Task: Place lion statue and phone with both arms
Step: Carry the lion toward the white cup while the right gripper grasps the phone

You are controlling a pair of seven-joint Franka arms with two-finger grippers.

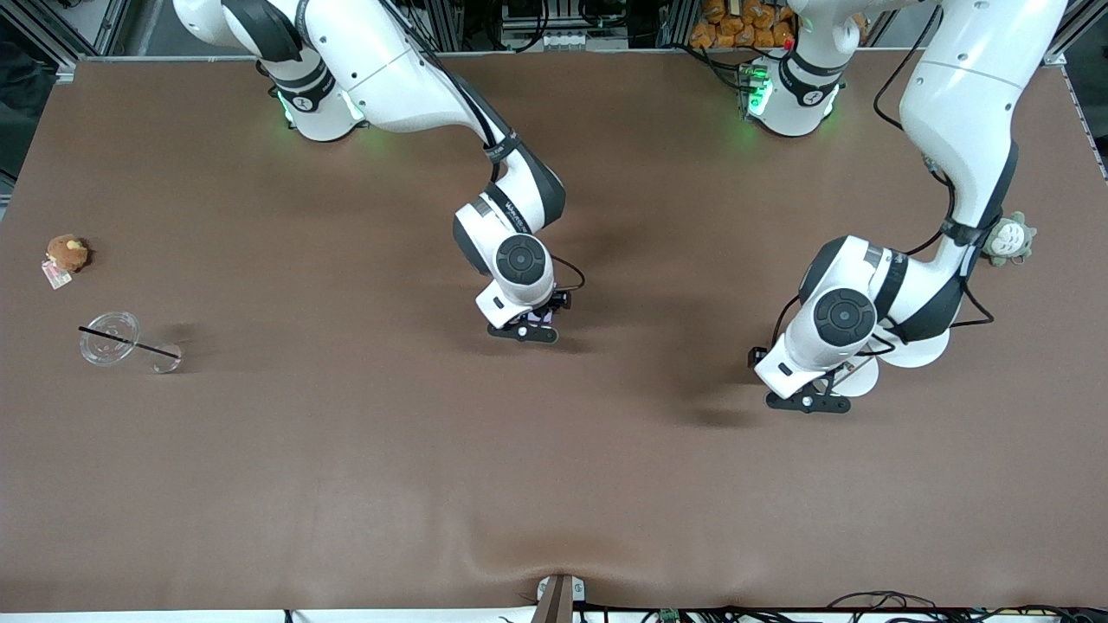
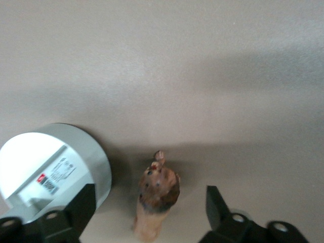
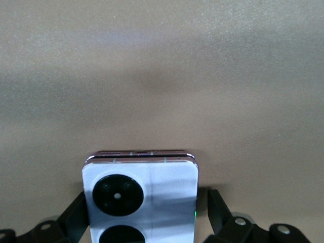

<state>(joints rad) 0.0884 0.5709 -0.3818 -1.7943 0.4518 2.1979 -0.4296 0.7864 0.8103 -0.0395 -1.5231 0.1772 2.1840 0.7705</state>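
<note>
The lion statue (image 2: 158, 195), a small brown-orange figurine, rests on the brown table between the fingers of my open left gripper (image 2: 149, 215), with a gap on each side. That gripper (image 1: 809, 400) is low over the table toward the left arm's end. The phone (image 3: 152, 187), pale lilac with two round black camera circles facing up, lies flat on the table between the fingers of my open right gripper (image 3: 147, 198). One finger is close against its edge and the other stands clear. The right gripper (image 1: 524, 330) is down at the table's middle.
A white round container (image 2: 76, 157) stands right beside the lion statue. A grey-green plush (image 1: 1008, 238) lies by the left arm. A brown plush with a tag (image 1: 67, 253) and a tipped clear cup with a black straw (image 1: 112, 339) lie at the right arm's end.
</note>
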